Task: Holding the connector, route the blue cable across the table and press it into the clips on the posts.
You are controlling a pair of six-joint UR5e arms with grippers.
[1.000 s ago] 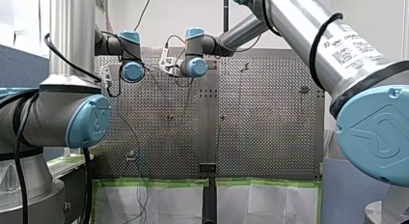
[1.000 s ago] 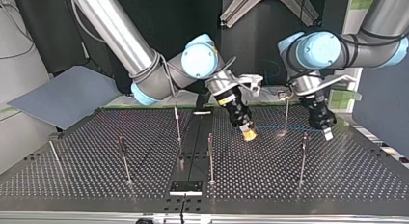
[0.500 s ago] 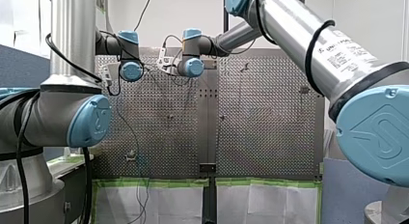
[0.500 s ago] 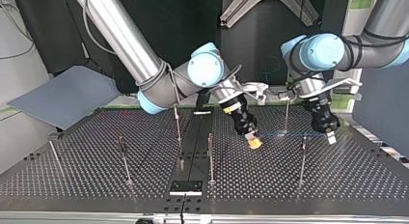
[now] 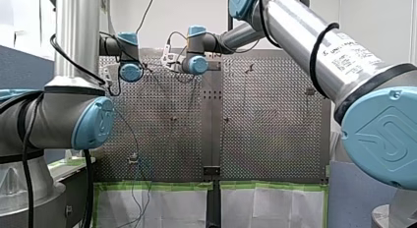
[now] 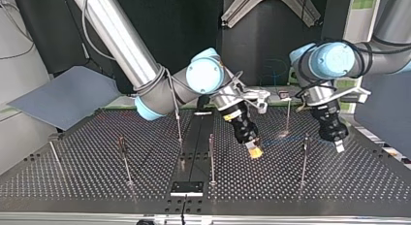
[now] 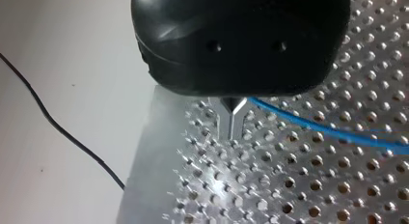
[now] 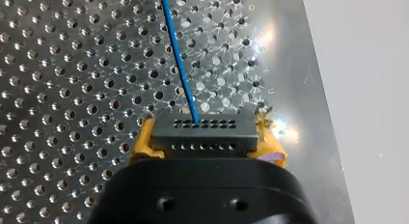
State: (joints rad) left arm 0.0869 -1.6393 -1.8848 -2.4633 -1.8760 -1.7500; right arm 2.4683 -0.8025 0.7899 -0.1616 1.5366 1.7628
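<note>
- Plainly, my right gripper (image 8: pixel 205 130) is clamped on the connector (image 8: pixel 202 139), with a yellow pad (image 8: pixel 144 139) at each short end. The connector's long axis spans the fingers, and its holed face points ahead.
- From that face the blue cable (image 8: pixel 177 55) runs straight ahead over the perforated table (image 8: pixel 72 64).
- At the top view's centre-right, the cable lies sideways towards my left gripper (image 6: pixel 339 146).
- Its metal fingers (image 7: pixel 230 123) are pressed together. The cable emerges just beside them, and I cannot tell whether it is pinched.

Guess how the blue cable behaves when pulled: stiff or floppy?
Probably floppy: the blue cable is thin and curves over the table. Likely light, so it should follow the connector clamped in my right gripper. Slack would probably sag.
</note>
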